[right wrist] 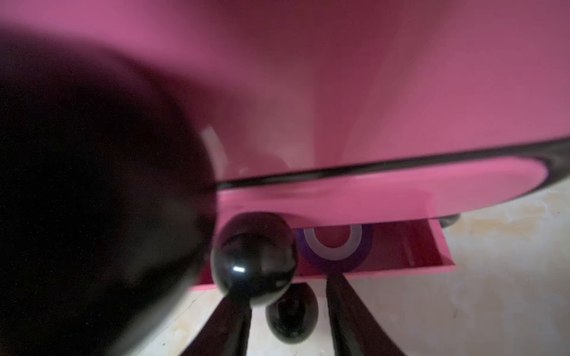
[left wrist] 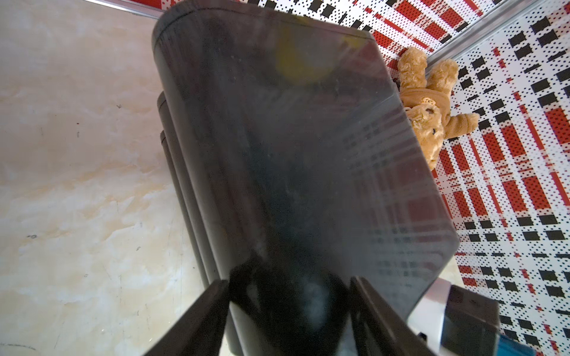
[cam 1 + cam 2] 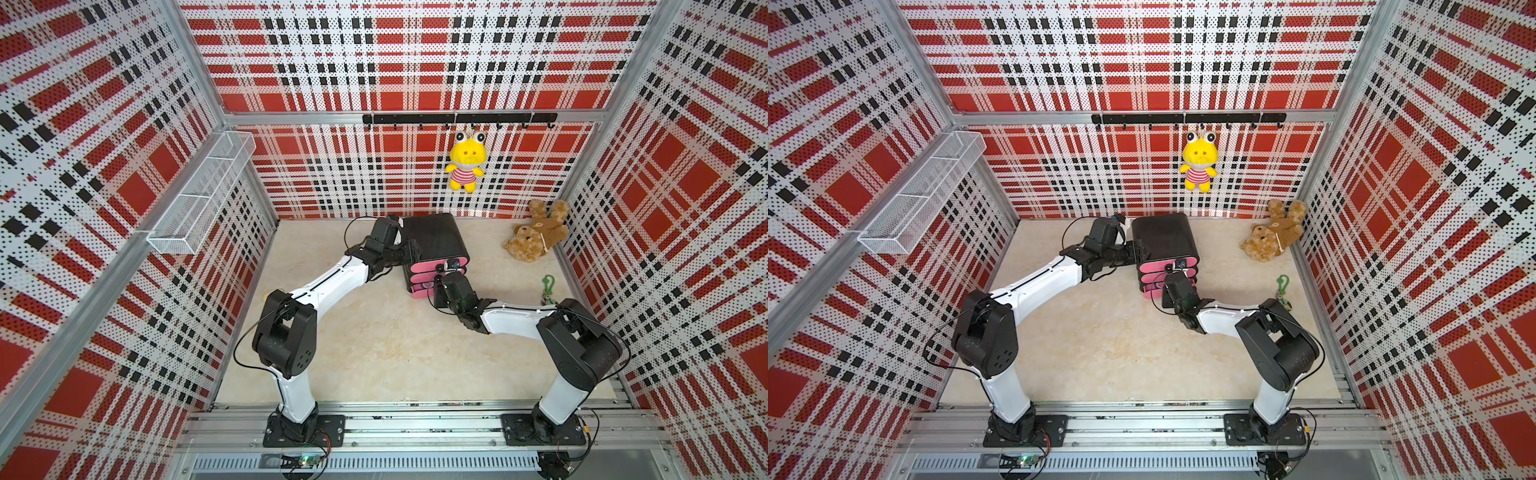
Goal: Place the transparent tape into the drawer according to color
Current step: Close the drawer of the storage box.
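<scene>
Right wrist view showed the right gripper (image 1: 290, 294) at the front of the drawer unit (image 1: 431, 92). Its jaws stood apart on either side of the lowest knob (image 1: 291, 311) with a sliver of gap, so it held nothing. The unit's bottom drawer (image 1: 401, 271) stood partly out. One purple roll of transparent tape (image 1: 361, 255) lay inside, close behind the drawer's front lip. No other roll showed around the unit.

The left gripper (image 2: 288, 283) sat at the unit's top edge, its fingers straddling something dark; whether it clamped could not be told.

The likely trouble lay in closing the drawer. A push with loose jaws could slip off the round knob and strike the middle knob (image 1: 254, 255) just above. If the left gripper was not truly bracing, the unit might slide back instead. A roll riding up could also jam under the drawer above.
</scene>
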Robot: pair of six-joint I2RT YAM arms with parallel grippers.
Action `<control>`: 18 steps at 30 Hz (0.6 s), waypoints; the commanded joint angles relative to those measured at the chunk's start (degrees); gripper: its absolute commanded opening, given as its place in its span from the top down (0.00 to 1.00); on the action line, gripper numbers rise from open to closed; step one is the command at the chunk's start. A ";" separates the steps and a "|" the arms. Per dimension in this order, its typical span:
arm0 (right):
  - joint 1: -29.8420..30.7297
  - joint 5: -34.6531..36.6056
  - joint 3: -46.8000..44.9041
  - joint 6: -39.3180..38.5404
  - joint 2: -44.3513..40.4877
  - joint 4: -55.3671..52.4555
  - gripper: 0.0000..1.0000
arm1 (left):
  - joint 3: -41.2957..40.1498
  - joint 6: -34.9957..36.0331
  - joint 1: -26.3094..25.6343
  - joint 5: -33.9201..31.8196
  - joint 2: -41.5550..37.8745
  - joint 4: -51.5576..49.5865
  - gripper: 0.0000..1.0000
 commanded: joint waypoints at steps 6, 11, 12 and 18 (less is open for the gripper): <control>-0.61 -1.35 -0.17 -0.80 4.03 4.63 0.55 | 1.05 1.15 -0.66 2.49 2.57 -2.04 0.32; -0.71 -0.69 -0.26 -1.54 4.23 6.10 0.55 | 1.18 1.24 -0.79 2.92 2.64 -1.99 0.32; -0.71 -0.35 -0.39 -1.74 4.25 6.38 0.54 | 1.16 1.32 -0.74 2.92 2.73 -2.08 0.32; -0.74 -2.37 -1.94 -1.33 1.85 4.62 0.48 | 1.44 1.67 -1.05 2.86 2.84 -2.67 0.33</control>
